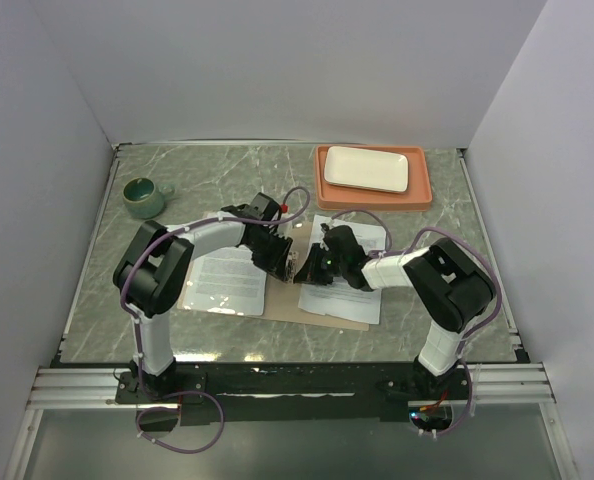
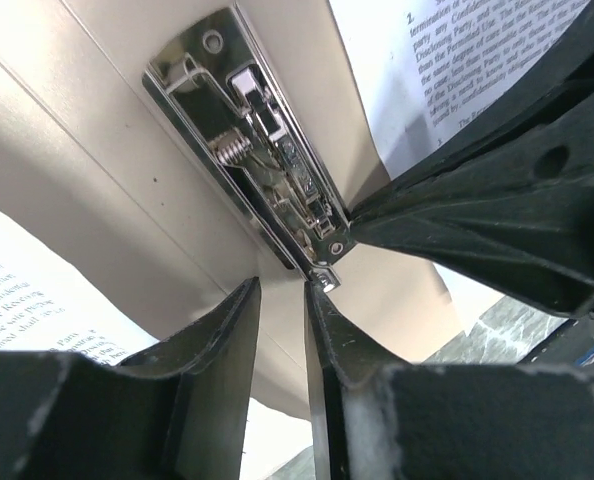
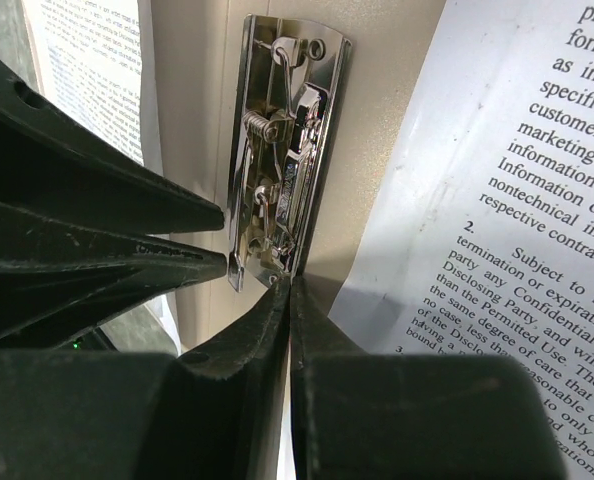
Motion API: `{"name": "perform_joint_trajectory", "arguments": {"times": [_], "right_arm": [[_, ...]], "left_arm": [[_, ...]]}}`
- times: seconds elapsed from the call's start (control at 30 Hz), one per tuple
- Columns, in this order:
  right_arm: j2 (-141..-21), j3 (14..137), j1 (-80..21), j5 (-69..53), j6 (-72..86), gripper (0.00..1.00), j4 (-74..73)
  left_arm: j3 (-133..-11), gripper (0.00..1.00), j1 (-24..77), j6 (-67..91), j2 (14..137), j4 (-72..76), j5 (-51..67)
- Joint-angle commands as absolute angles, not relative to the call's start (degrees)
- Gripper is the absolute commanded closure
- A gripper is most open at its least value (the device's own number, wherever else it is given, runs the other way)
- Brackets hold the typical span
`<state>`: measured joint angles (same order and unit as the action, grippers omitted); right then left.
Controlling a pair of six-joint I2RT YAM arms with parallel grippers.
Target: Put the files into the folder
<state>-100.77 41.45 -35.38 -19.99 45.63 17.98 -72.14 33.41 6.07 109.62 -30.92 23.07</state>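
Observation:
The tan folder (image 1: 312,308) lies open on the table, with a chrome clip (image 2: 267,150) along its crease, which also shows in the right wrist view (image 3: 282,160). One printed sheet (image 1: 222,280) lies on its left half. Another sheet (image 1: 362,290) lies on the right half, its text clear in the right wrist view (image 3: 537,230). My left gripper (image 1: 289,268) hovers over the crease, its jaws a narrow gap apart with nothing between them (image 2: 282,295); one fingertip touches the clip's end. My right gripper (image 1: 314,270) is shut (image 3: 289,290), its tips against the same end of the clip.
A salmon-orange tray (image 1: 419,192) holding a white rectangular plate (image 1: 367,168) stands at the back right. A green cup (image 1: 142,195) stands at the back left. Grey walls close in three sides of the table.

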Motion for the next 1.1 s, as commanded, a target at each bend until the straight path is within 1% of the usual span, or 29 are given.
{"name": "perform_joint_trajectory", "arguments": {"times": [0.0, 0.17, 0.33, 0.67, 1.07], "right_arm": [[-104.06, 38.85, -35.60, -17.14, 44.56, 0.90, 12.57], [-104.59, 39.11, -35.68, -17.49, 44.65, 0.91, 12.57], [-104.76, 39.11, -35.60, -17.14, 44.56, 0.91, 12.30], [-105.03, 38.67, -35.60, -17.23, 44.91, 0.91, 12.04], [-104.85, 38.06, -35.68, -17.31, 45.09, 0.92, 12.13]], "left_arm": [[-71.28, 0.69, 33.57, 5.36, 108.81, -30.24, 24.26], [-73.12, 0.71, 33.57, 5.45, 109.51, -31.11, 25.75], [-73.21, 0.71, 33.57, 5.19, 107.15, -31.99, 28.03], [-72.77, 0.72, 33.49, 5.10, 106.17, -31.82, 28.22], [-73.65, 0.78, 33.31, 5.27, 108.72, -30.85, 26.81]]}}
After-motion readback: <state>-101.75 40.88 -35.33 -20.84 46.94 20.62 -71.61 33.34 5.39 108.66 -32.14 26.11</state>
